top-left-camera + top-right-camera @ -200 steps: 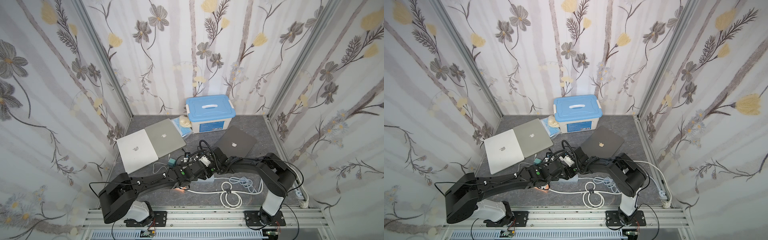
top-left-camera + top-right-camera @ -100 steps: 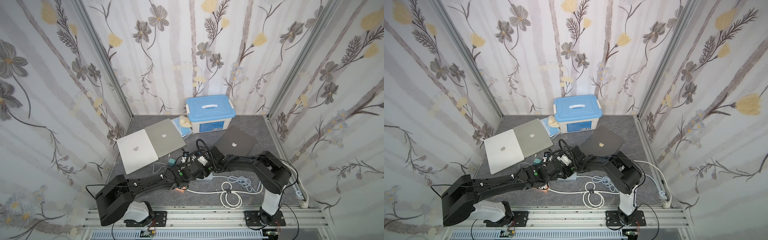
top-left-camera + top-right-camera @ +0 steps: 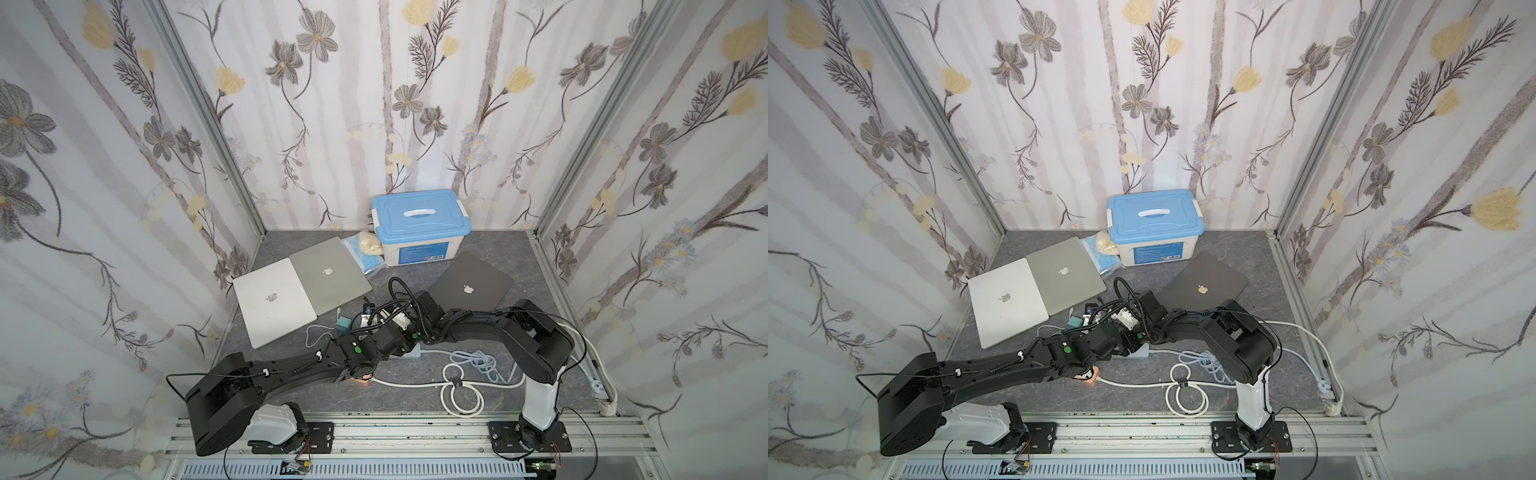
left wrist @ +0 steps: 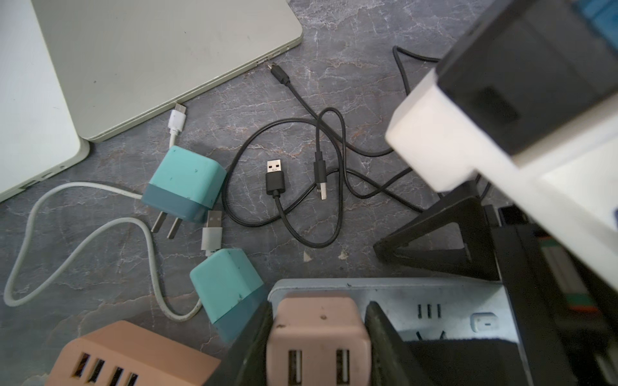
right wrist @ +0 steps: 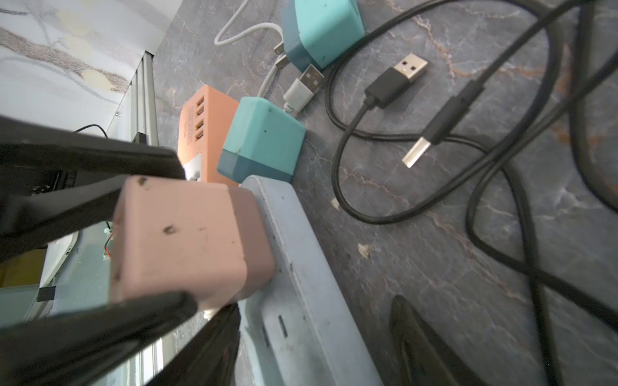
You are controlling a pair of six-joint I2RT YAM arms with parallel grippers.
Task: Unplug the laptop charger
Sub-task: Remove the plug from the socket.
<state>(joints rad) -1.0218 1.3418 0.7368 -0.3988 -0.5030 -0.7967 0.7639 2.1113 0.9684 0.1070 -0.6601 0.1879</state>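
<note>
The laptop charger (image 4: 317, 334) is a pink cube with two USB ports, plugged into the end of a pale grey-blue power strip (image 4: 434, 300). My left gripper (image 4: 317, 310) is shut on the charger, one black finger pressed on each side. In the right wrist view the charger (image 5: 180, 234) sits flush on the strip (image 5: 301, 317). My right gripper (image 5: 314, 307) straddles the strip just beside the charger. It is open, with a gap between one finger and the strip's edge. In both top views the two wrists meet over the strip (image 3: 413, 353) (image 3: 1140, 352).
Two teal plug cubes (image 4: 187, 183) (image 4: 227, 284), an orange multi-port hub (image 4: 127, 357), and loose black USB cables (image 4: 277, 180) lie around the strip. Two silver laptops (image 3: 272, 299) (image 3: 328, 274), a dark laptop (image 3: 467, 286) and a blue-lidded box (image 3: 419, 224) lie behind it. White cord coils (image 3: 461, 395) lie in front.
The right arm has reached further left, bringing its gripper over the strip beside the charger. The left gripper stays shut on the pink charger, which is still seated.
</note>
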